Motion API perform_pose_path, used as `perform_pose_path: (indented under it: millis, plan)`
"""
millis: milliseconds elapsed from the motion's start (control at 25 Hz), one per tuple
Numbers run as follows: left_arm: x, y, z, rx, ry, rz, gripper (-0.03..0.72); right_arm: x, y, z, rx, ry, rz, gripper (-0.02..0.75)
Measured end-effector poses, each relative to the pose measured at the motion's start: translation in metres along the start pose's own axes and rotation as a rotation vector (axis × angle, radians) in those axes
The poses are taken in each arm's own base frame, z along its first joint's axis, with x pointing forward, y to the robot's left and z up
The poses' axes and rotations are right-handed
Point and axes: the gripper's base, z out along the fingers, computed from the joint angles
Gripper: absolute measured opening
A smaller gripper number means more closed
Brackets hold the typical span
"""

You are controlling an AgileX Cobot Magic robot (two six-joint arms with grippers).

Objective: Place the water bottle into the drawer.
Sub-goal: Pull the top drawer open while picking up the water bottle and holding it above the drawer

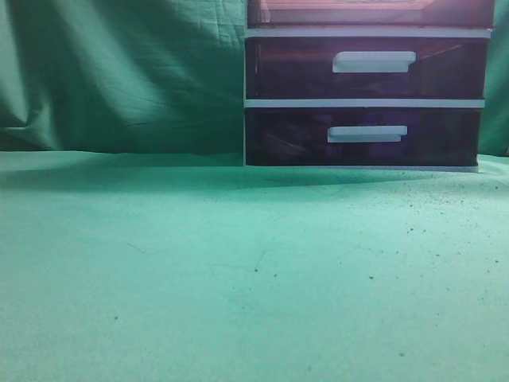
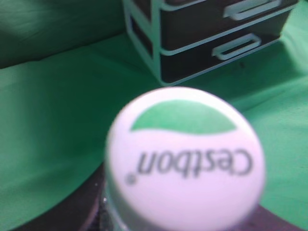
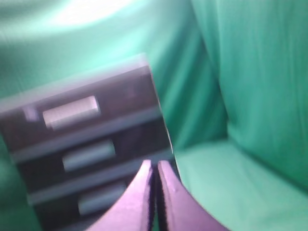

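The water bottle (image 2: pixel 185 159) fills the left wrist view; I see its white cap with a green patch and the word "Cestbon", and a bit of clear neck below. Dark parts of my left gripper (image 2: pixel 79 211) show on both sides of the neck, and the bottle hangs well above the green cloth. The drawer (image 1: pixel 370 13) is at the top edge of the exterior view; it also shows in the right wrist view (image 3: pixel 82 108), blurred. I cannot tell whether it is open. My right gripper (image 3: pixel 155 166) is shut and empty in front of the unit. Neither arm shows in the exterior view.
The white-framed drawer unit (image 1: pixel 364 103) stands at the back right on a green cloth (image 1: pixel 238 270), with two like drawers (image 1: pixel 366 68) below the top one. A green curtain (image 1: pixel 119 72) hangs behind. The lower two drawers show in the left wrist view (image 2: pixel 216 33).
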Motion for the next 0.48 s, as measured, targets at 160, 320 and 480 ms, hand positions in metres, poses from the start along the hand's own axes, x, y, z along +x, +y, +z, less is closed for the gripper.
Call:
perform_pose_path:
  millis: [160,320,480]
  plan:
    - [-0.001,-0.006,-0.008,0.027,-0.011,0.019,0.291,-0.042,0.013,-0.001,-0.031,-0.106,-0.091,0.000]
    - [0.003,-0.007,-0.008,0.039,0.028,-0.002,0.291,-0.086,0.026,0.016,0.003,0.101,-0.247,0.000]
    - [0.005,-0.009,-0.008,0.067,0.051,-0.044,0.291,-0.099,0.029,0.053,0.047,0.398,-0.302,0.000]
